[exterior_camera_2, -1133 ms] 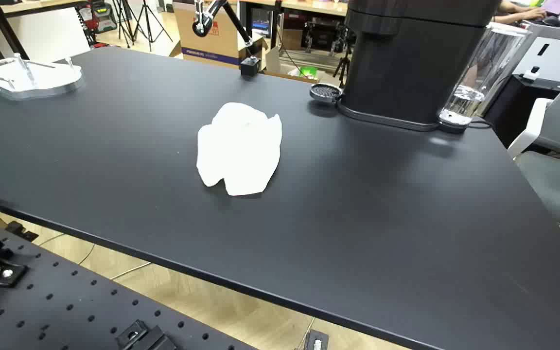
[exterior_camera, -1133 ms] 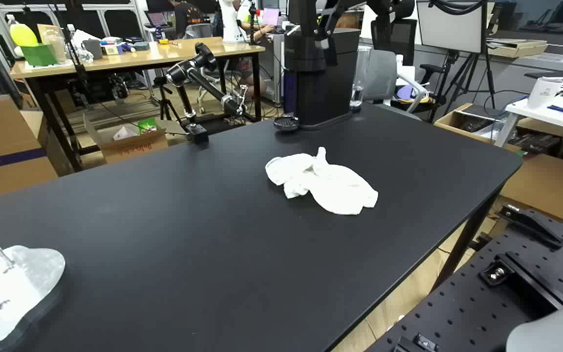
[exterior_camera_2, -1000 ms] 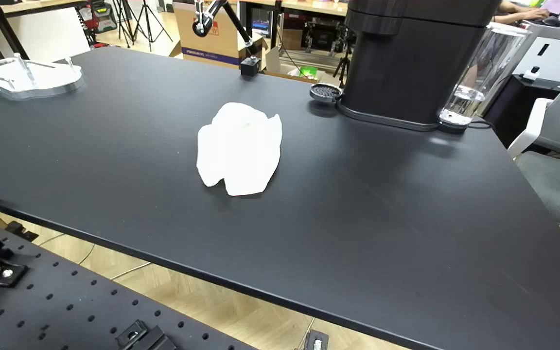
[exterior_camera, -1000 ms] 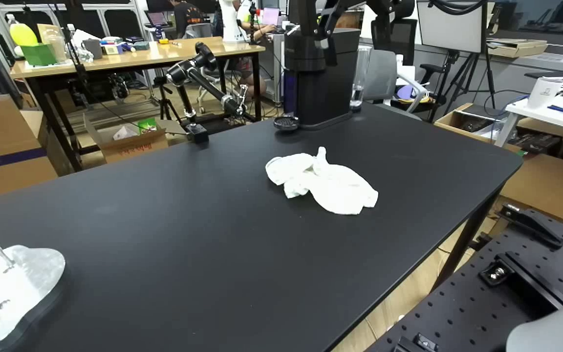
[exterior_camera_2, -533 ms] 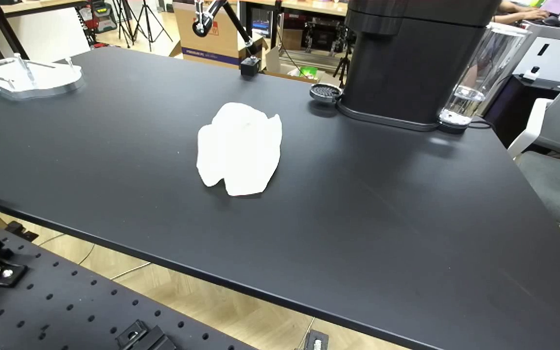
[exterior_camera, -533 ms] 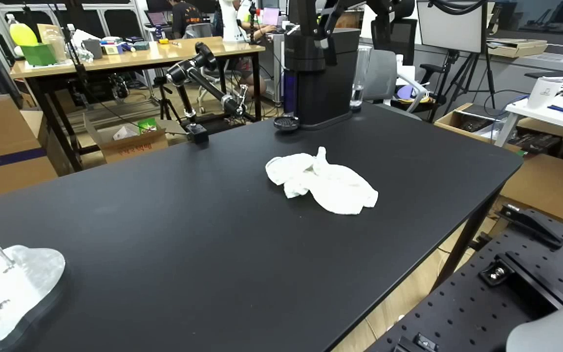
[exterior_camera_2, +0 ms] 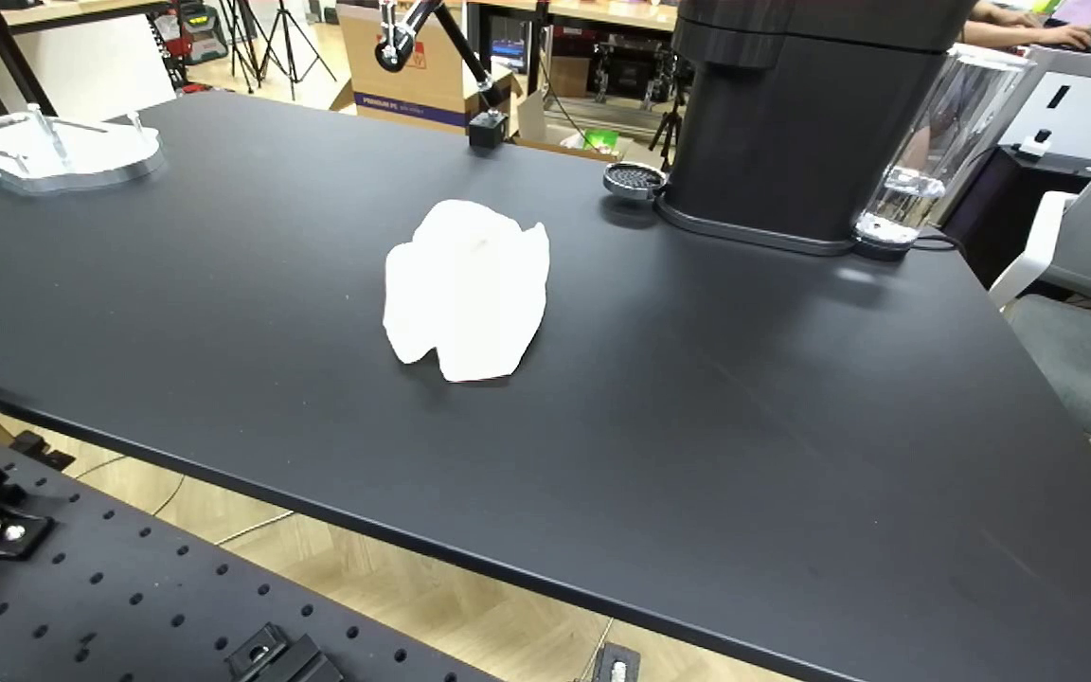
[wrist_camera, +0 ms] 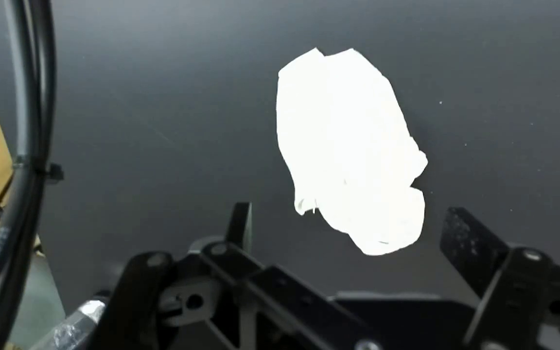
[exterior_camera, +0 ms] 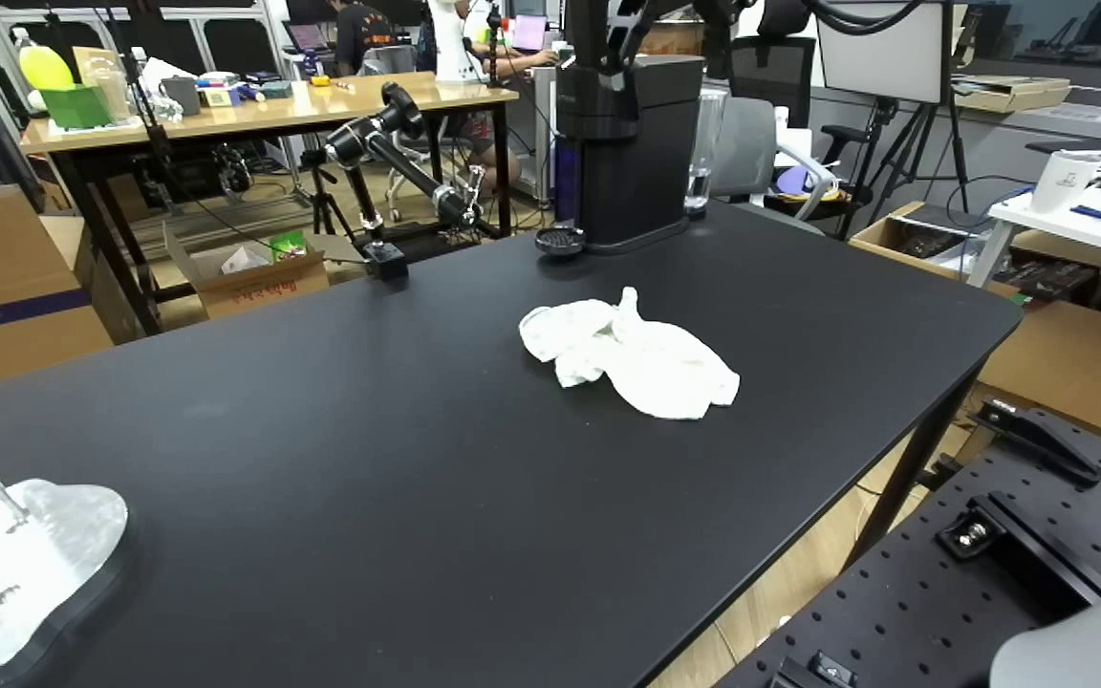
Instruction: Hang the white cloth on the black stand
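Note:
A crumpled white cloth (exterior_camera: pixel 641 358) lies on the black table in both exterior views (exterior_camera_2: pixel 470 294). A black jointed stand (exterior_camera: pixel 383 153) is fixed at the table's far edge, and it also shows in an exterior view (exterior_camera_2: pixel 456 52), its top cut off there. My gripper (wrist_camera: pixel 348 216) is open and empty in the wrist view, its fingers wide apart. The cloth (wrist_camera: pixel 348 141) lies beyond and between the fingertips, not touched. In an exterior view the gripper (exterior_camera: pixel 670 62) is high above the table at the top edge, partly cut off. The stand is out of the wrist view.
A black machine (exterior_camera: pixel 632 182) with a round drip tray (exterior_camera: pixel 560 241) and a clear water tube (exterior_camera_2: pixel 905 189) stands on the table near the stand. A metal plate with upright pegs (exterior_camera: pixel 53 545) lies at the table's other end. Cables (wrist_camera: pixel 29 146) run along the wrist.
In an exterior view my gripper has shifted a little to the left over the last half second. The cloth and the stand have not moved.

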